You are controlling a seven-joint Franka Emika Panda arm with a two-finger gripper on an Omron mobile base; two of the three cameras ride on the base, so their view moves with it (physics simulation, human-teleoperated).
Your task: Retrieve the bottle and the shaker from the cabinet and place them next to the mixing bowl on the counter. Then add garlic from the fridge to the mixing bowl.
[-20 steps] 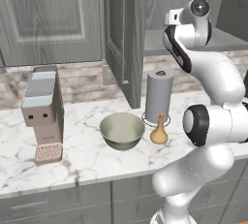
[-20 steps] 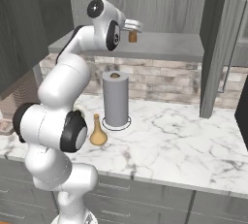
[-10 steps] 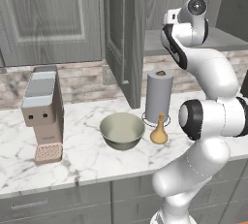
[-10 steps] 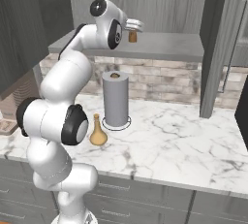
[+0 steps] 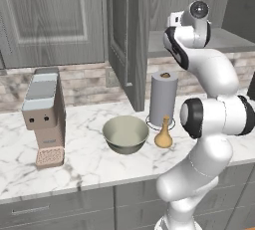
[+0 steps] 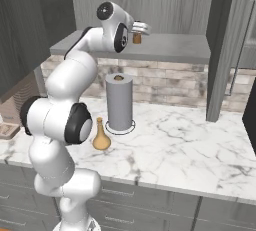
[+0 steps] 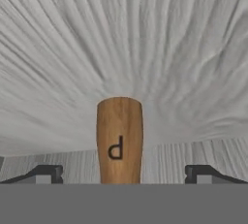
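Observation:
A small wooden shaker (image 7: pixel 119 140) with a dark letter on it stands upright on the cabinet shelf (image 6: pixel 170 50). My gripper (image 7: pixel 123 174) is open, with one fingertip (image 7: pixel 46 173) on each side of the shaker and apart from it. From the right base view the shaker (image 6: pixel 136 38) sits just under the gripper (image 6: pixel 142 27) near the middle of the shelf. The tan gourd-shaped bottle (image 5: pixel 164 133) stands on the counter right of the grey-green mixing bowl (image 5: pixel 125 133), in front of the paper towel roll (image 5: pixel 163 94). The bottle (image 6: pixel 101 136) also shows beside my arm. The garlic and the fridge are out of view.
The open cabinet door (image 5: pixel 127 35) hangs left of the shelf, and another door edge (image 6: pixel 222 50) stands to its right. A coffee machine (image 5: pixel 45 117) sits at the counter's left. The paper towel roll (image 6: pixel 119 102) stands under the shelf. Bare marble counter (image 6: pixel 185 145) stretches to the right.
The hand has edged a little further into the cabinet toward the shaker. The jaws stay open. Bottle and bowl have not moved.

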